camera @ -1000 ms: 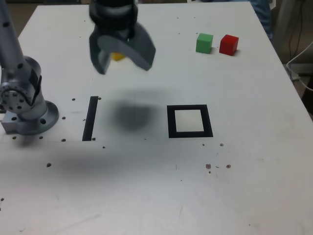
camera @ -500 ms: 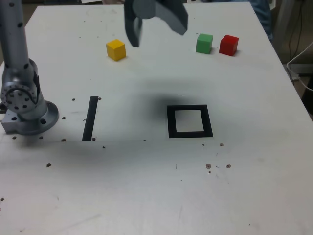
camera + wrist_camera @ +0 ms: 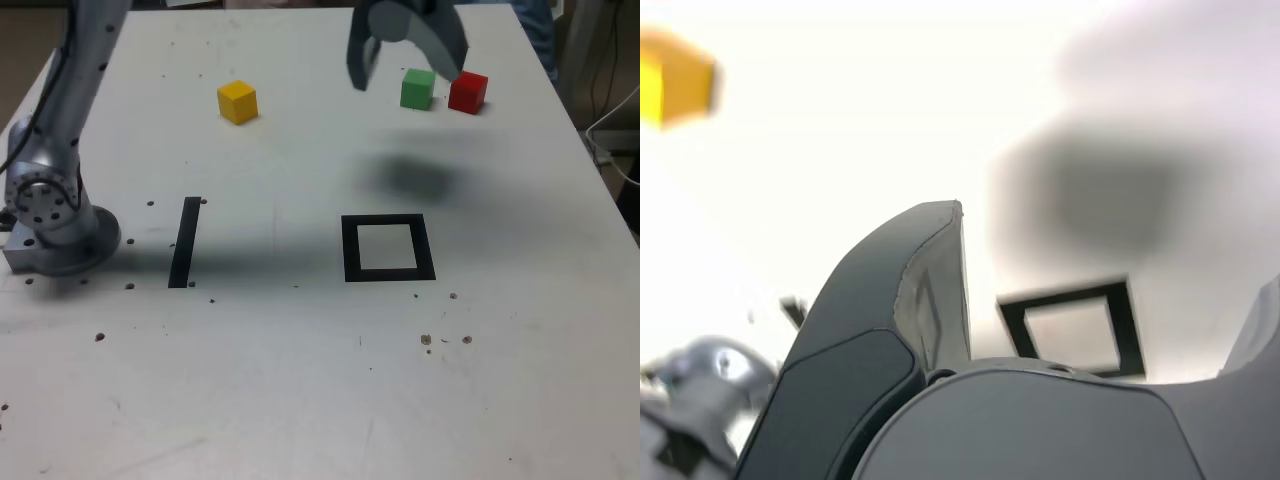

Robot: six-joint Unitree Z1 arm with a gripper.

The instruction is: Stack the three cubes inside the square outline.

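Although the arm is reaching over the far side of the table, none of the stacking is done as far as the pictures show. The square outline (image 3: 389, 248) sits in the middle of the exterior view, a little right of centre, and its white centre is bare: no cube is in it or touching its frame.

All three cubes lie apart from it along the upper part of that view. The yellow cube (image 3: 237, 101) stands alone at upper left. The green cube (image 3: 418, 88) and the red cube (image 3: 468, 91) sit side by side at upper right, close together; whether they touch cannot be told.

The gripper (image 3: 406, 58) hangs at the top of the frame in line with the green cube, its two jaws spread wide with nothing between them. It casts a blurred shadow on the table between the cubes and the outline, which suggests it is above the surface and not down at cube height. In the wrist view the jaws are likewise parted and hold nothing, with the outline (image 3: 1072, 325) seen between them and the yellow cube (image 3: 675, 79) at the upper left edge.

Judging from this, the whole task remains: each cube is yet to be picked up, the first set inside the outline and the other two placed on top. The green cube looks like the nearest candidate.
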